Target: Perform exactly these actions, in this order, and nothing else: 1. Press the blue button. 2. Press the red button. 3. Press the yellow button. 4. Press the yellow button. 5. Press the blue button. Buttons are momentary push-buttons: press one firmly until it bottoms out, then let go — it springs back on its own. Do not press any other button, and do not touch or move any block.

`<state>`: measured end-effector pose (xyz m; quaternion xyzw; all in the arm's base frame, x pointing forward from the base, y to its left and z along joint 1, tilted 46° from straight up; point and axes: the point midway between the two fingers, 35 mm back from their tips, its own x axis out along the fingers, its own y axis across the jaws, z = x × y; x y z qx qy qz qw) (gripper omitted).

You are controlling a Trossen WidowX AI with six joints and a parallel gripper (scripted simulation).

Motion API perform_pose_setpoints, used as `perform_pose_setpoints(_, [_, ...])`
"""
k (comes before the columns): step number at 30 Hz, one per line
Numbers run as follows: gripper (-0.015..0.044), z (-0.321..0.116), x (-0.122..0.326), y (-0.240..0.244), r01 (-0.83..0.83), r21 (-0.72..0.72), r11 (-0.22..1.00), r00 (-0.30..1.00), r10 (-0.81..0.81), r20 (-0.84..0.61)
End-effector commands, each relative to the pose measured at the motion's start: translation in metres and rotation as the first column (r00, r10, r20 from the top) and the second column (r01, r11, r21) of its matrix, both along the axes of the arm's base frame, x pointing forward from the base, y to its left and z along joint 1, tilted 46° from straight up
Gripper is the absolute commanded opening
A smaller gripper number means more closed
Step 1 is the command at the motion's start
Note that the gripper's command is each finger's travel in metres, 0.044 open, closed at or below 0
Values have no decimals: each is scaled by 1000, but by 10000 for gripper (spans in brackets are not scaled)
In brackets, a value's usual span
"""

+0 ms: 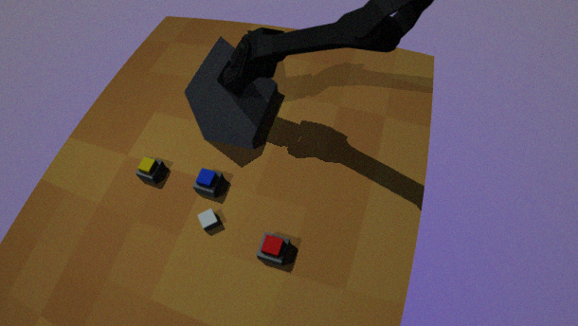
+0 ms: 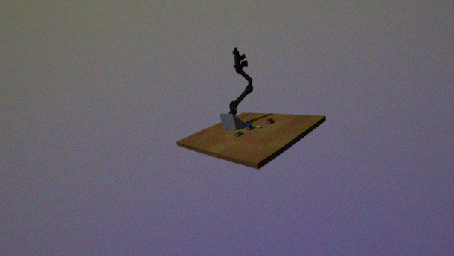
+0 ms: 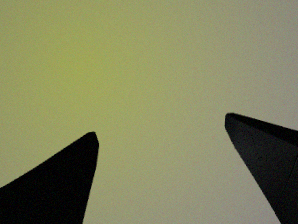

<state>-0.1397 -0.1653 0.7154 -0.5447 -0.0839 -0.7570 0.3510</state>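
Observation:
The blue button (image 1: pixel 206 177) (image 2: pixel 249 126) sits on its dark base near the arm's mount. The yellow button (image 1: pixel 147 165) (image 2: pixel 237 132) is to its left in the top view. The red button (image 1: pixel 273 244) (image 2: pixel 269 120) stands farther out, at the lower right in that view. All three caps stand raised, and nothing touches them. My gripper (image 3: pixel 161 129) is open and empty, its two dark fingers wide apart against plain background. In the exterior view it is high above the table, at the top of the raised arm; the top view does not show it.
A small white block (image 1: pixel 207 218) (image 2: pixel 258 127) lies between the blue and red buttons, closer to the blue one. The grey wedge-shaped mount (image 1: pixel 223 109) (image 2: pixel 229 122) stands behind the buttons on the wooden table (image 1: pixel 332 265) (image 2: pixel 219 146). The arm's shadow falls to the right of the mount in the top view.

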Motion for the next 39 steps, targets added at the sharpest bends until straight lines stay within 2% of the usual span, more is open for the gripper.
perform_pose_setpoints(1, [400,-39,-18,-64,-104,166,981,990,86,115])
perform_pose_setpoints(5, [400,-98,-16,-142,-263,363,894,951,177,252])
perform_pose_setpoints(10, [400,-182,22,-221,-447,565,693,885,253,390])
perform_pose_setpoints(15, [400,-270,87,-271,-577,706,410,817,294,497])
perform_pose_setpoints(20, [400,-359,166,-286,-625,778,72,755,311,578])
perform_pose_setpoints(25, [400,-446,248,-266,-570,771,-284,707,309,636])
perform_pose_setpoints(31, [400,-541,333,-194,-362,650,-668,675,293,677])
perform_pose_setpoints(35, [400,-594,372,-121,-148,496,-856,675,279,683])
perform_pose_setpoints(39, [400,-636,389,-33,103,280,-954,695,270,667])
